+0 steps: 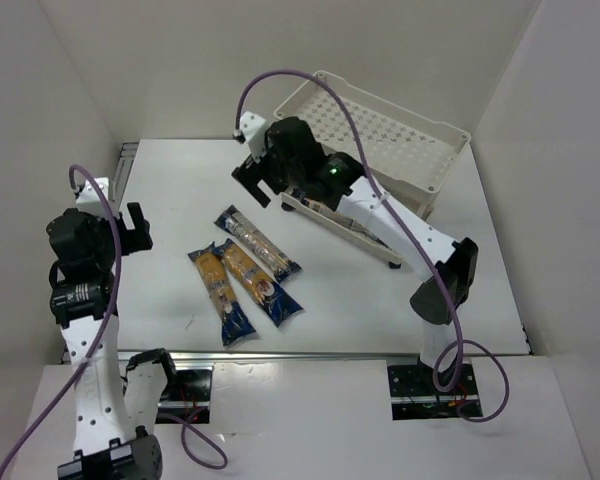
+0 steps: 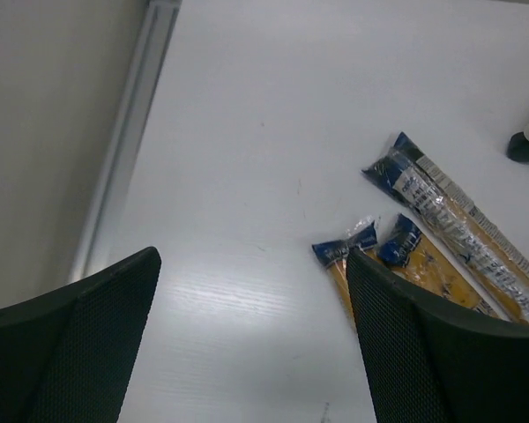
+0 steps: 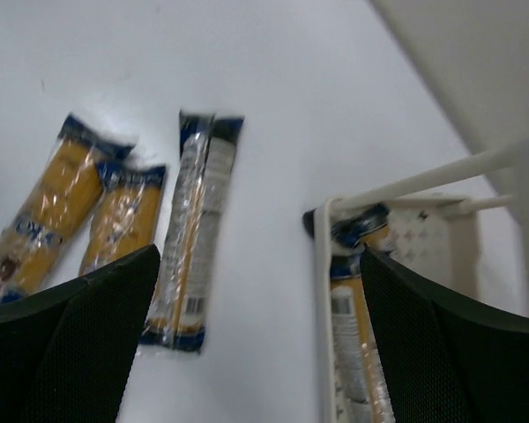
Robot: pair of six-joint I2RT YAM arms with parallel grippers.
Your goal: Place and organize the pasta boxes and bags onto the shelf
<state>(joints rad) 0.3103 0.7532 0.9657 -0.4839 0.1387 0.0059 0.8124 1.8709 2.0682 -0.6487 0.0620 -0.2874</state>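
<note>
Three spaghetti packets lie on the table: a clear one (image 1: 258, 243) (image 3: 194, 229) (image 2: 463, 229) and two yellow ones (image 1: 220, 293) (image 1: 261, 285) side by side. The cream shelf (image 1: 380, 125) stands at the back right. Its lower tray (image 3: 322, 308) holds at least two more packets (image 3: 353, 326) (image 1: 325, 208), partly hidden by my right arm. My right gripper (image 1: 263, 185) (image 3: 260, 344) hangs open by the shelf's left end, above the table, holding nothing. My left gripper (image 1: 130, 232) (image 2: 251, 344) is open over bare table left of the packets, with its right finger (image 2: 441, 352) hiding part of a yellow packet (image 2: 339, 260).
White walls close in the table on the left, back and right. A metal rail (image 2: 128, 132) runs along the table's left edge. A dark shelf wheel (image 2: 525, 147) stands just beyond the clear packet. The shelf's top tray (image 1: 390, 115) holds nothing.
</note>
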